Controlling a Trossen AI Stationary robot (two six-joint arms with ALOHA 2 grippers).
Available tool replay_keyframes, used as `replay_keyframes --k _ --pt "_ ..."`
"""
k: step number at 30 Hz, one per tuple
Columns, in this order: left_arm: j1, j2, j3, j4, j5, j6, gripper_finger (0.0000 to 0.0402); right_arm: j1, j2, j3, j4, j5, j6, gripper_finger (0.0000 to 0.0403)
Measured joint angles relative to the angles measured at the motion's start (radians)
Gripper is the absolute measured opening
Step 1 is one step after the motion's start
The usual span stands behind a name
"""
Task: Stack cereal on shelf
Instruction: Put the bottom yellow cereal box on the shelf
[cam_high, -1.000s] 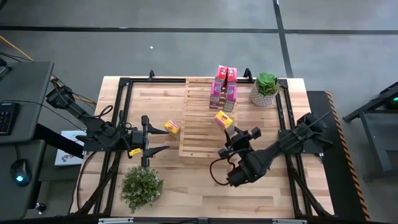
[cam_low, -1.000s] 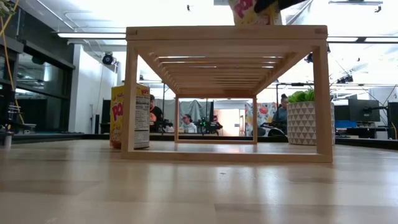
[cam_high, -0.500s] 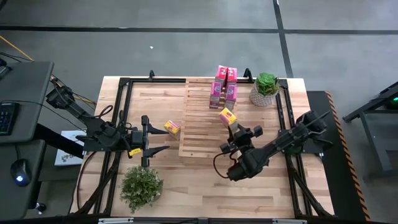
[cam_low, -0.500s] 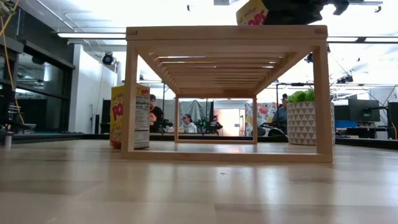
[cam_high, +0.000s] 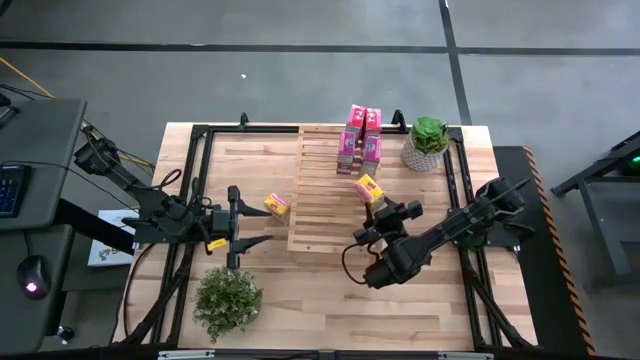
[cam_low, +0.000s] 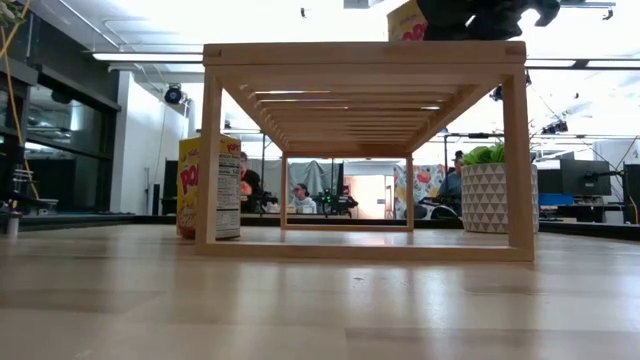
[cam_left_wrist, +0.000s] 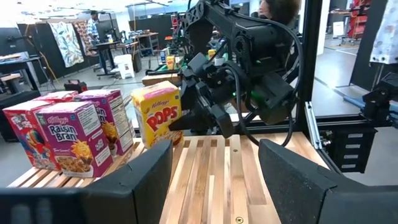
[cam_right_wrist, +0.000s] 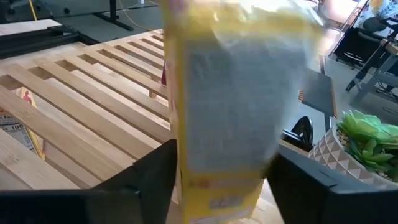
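The slatted wooden shelf (cam_high: 320, 195) stands on the table's middle. Several pink cereal boxes (cam_high: 360, 140) stand on its far end; they also show in the left wrist view (cam_left_wrist: 74, 130). My right gripper (cam_high: 380, 203) is opening around a yellow cereal box (cam_high: 368, 186) low over the shelf top, just near of the pink boxes. I cannot tell whether its bottom touches the slats. A second yellow box (cam_high: 277, 205) stands on the table left of the shelf. My left gripper (cam_high: 258, 220) is open and empty beside that box. My right gripper has the yellow box between its two fingers, one on each broad face (cam_left_wrist: 177, 121); the narrow side panel (cam_right_wrist: 230, 106) faces the wrist. The fingers come slanting from the table's near right side. The box stands upright between the fingers (cam_low: 406, 20) at the shelf's top.
A potted green plant (cam_high: 427, 143) stands right of the shelf's far end, close to my right arm. A leafy plant (cam_high: 227, 300) sits near the front left. The black frame rails (cam_high: 195, 160) run along the table's sides. People sit in the room beyond.
My right gripper has carried the yellow box over the shelf toward the far edge and the pink boxes, and is now opening around it. The box now stands closer to the pink boxes.
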Motion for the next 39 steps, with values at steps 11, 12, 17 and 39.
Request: replay_keyframes --k 11,12,17,39 --pt "0.000 0.000 0.000 0.000 0.006 0.000 0.0227 0.000 -0.011 0.000 0.000 0.019 -0.026 0.0286" --pt "0.000 0.000 0.000 0.000 0.006 0.000 0.0227 0.001 -0.018 0.000 0.000 0.019 -0.026 0.0286" --pt "0.000 0.000 0.000 -0.001 0.006 0.000 0.0227 0.014 -0.061 0.000 0.000 -0.006 -0.026 0.0287" --pt "0.000 0.000 0.000 0.000 0.007 0.000 0.0227 0.075 -0.093 0.002 0.076 -0.096 -0.157 0.0287"
